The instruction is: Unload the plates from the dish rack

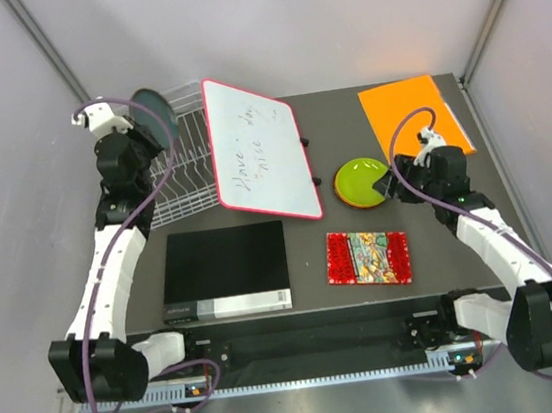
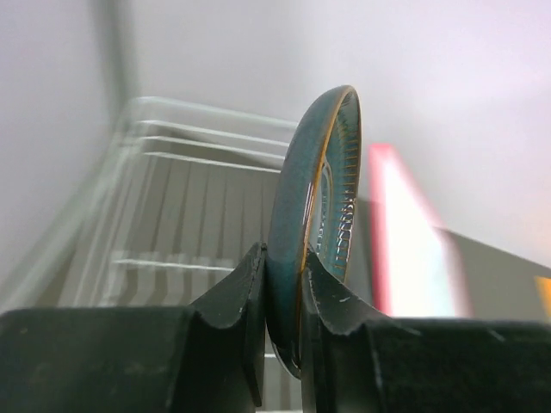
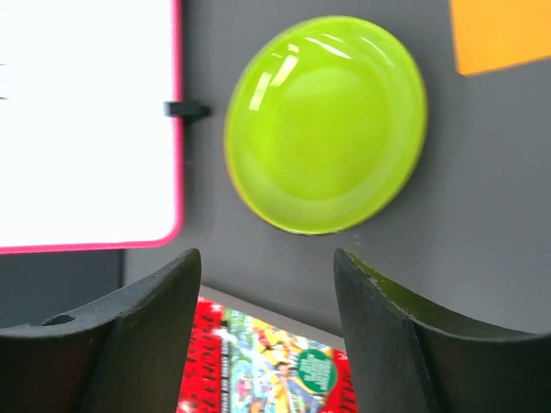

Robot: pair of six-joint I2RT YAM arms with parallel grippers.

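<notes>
Noted dark teal round plate with yellowish rim (image 2: 297, 198) standing on edge, pinched at its lower rim between both fingers of left gripper (image 2: 282, 288). Located it at far-left end of white wire dish rack (image 1: 184, 182), raised over the wires; contact with rack not discernible. Noted no other plates among the prongs. Found right gripper (image 3: 267, 256) with fingers spread wide, holding nothing, hovering at right edge of lime green round plate (image 3: 327, 125). Logged that plate flat on dark table (image 1: 432, 248), between pink-edged whiteboard (image 1: 259, 148) and flat orange rectangular sheet (image 1: 411, 114), with red patterned rectangular mat (image 1: 367, 258) nearer.
</notes>
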